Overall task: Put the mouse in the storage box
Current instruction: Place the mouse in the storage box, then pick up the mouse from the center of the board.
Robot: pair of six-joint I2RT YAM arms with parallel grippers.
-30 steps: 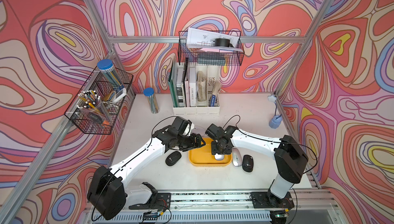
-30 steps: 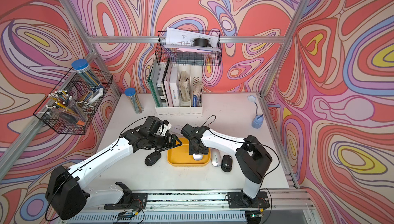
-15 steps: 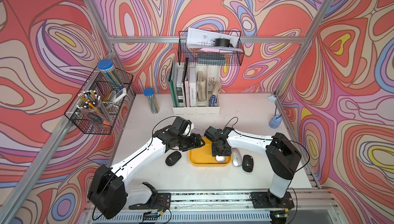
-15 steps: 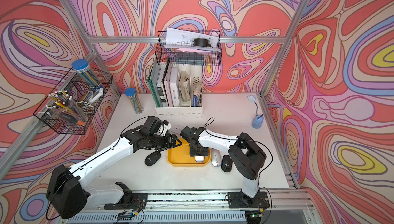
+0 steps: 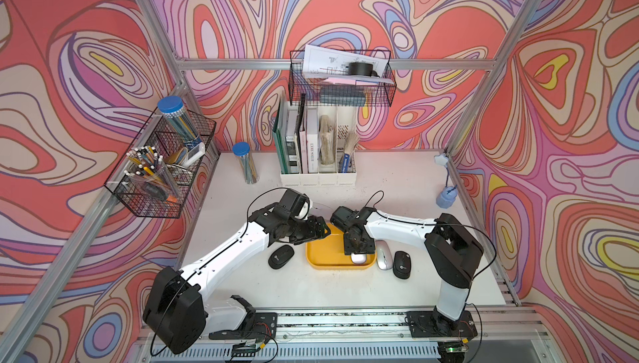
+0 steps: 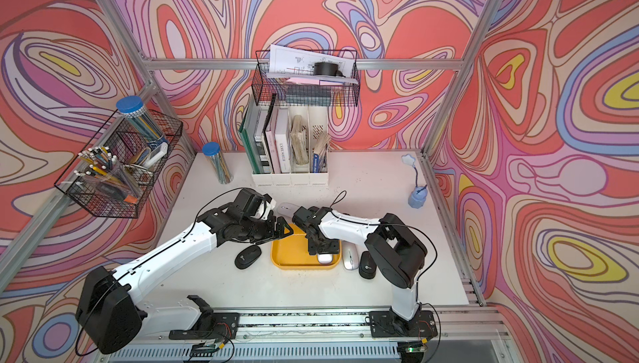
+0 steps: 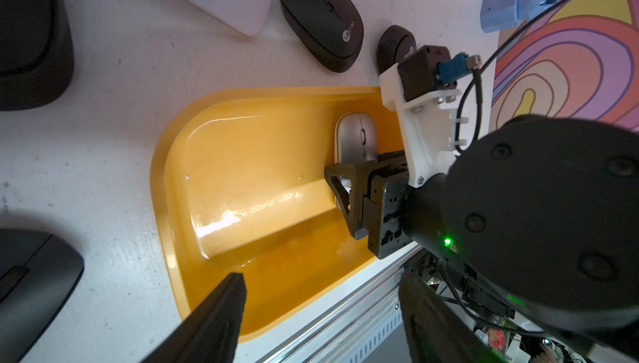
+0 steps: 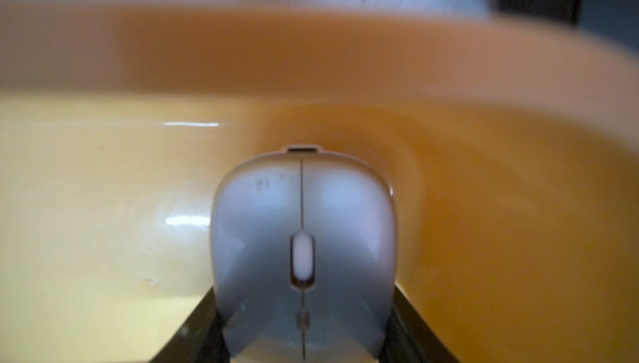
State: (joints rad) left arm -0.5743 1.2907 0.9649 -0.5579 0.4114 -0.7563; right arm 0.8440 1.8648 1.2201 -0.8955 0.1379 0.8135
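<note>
The black elbow joint [image 5: 449,247] of the right arm has swung in closer to the shallow yellow plastic tray [image 5: 323,249] over the last second. The right gripper [image 5: 359,251] has come further down in the tray's front right corner.

The smooth white plastic mouse [image 5: 360,258] is low in that corner, its nose towards the back rim. I can't tell whether it touches the floor. In the right wrist view the black fingers [image 8: 200,340] press on both flanks of the white plastic mouse [image 8: 302,223] toward its back end, a firm grip.

The left gripper [image 5: 321,230] hangs over the tray's back left corner. Its two fingers stand apart with nothing between them, as the left wrist view [image 7: 321,276] shows.

Most of the tray floor is bare from the left wall across to the held mouse. The white tabletop [image 5: 311,292] is open from the tray's front rim to the aluminium rail [image 5: 345,319].

One tray and two arms are in view, and I count more than four mice. Besides the white one there is a black oval mouse [image 5: 280,256] near the tray's left rim. A silver mouse [image 5: 383,256] lies just beside the right rim. A second black mouse [image 5: 402,265] sits just beyond that one. A pale rounded shape [image 6: 289,207] behind the left wrist is another mouse.
</note>
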